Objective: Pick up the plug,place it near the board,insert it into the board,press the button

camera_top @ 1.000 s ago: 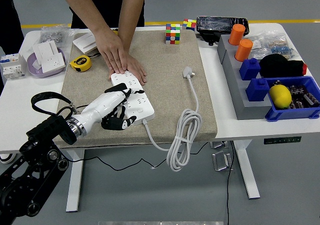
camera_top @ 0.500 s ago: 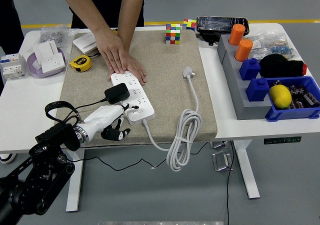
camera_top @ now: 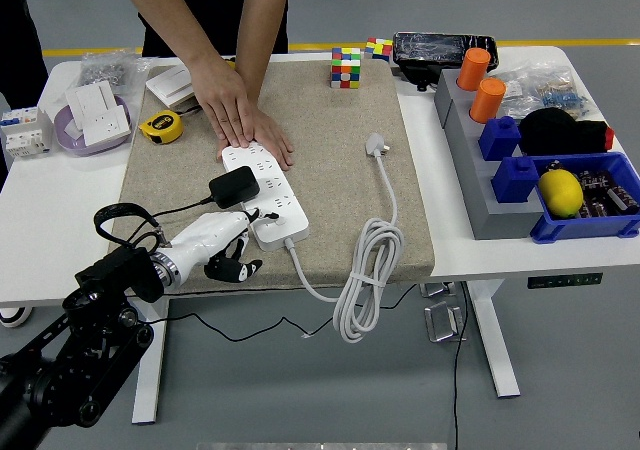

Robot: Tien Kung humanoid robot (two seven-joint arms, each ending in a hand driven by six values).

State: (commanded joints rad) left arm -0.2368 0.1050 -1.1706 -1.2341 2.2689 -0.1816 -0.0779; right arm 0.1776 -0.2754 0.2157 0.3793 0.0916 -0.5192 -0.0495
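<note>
1. Holding nothing, my left hand [camera_top: 208, 245] reaches its index finger onto the near end of the power strip [camera_top: 264, 191], the other fingers curled over the mat's near edge.
2. My left arm comes in from the lower left corner; my right arm is out of sight.
3. One black plug [camera_top: 233, 186] sits in the white power strip, its thin black cable [camera_top: 128, 213] looping back toward my wrist.
4. One power strip lies at a slant on the beige mat [camera_top: 330, 160], and its white cord [camera_top: 365, 270] coils over the mat's near edge.
5. One white three-pin plug [camera_top: 377, 146] at the cord's other end lies on the mat, well apart from the strip.
6. A person stands at the far side with two hands [camera_top: 240, 120] stacked flat on the far end of the strip, pressing it down.
7. Two colour cubes stand at the mat's far edge.
8. One yellow tape measure [camera_top: 160, 125] rests on the mat's far left corner.
9. Two orange cylinders [camera_top: 481, 83] stand on the grey rack [camera_top: 470, 160] at the right.
10. Two blue blocks [camera_top: 506, 157] sit on that same rack.
11. One yellow lemon [camera_top: 560, 191] lies in the blue tray [camera_top: 600, 225].
</note>
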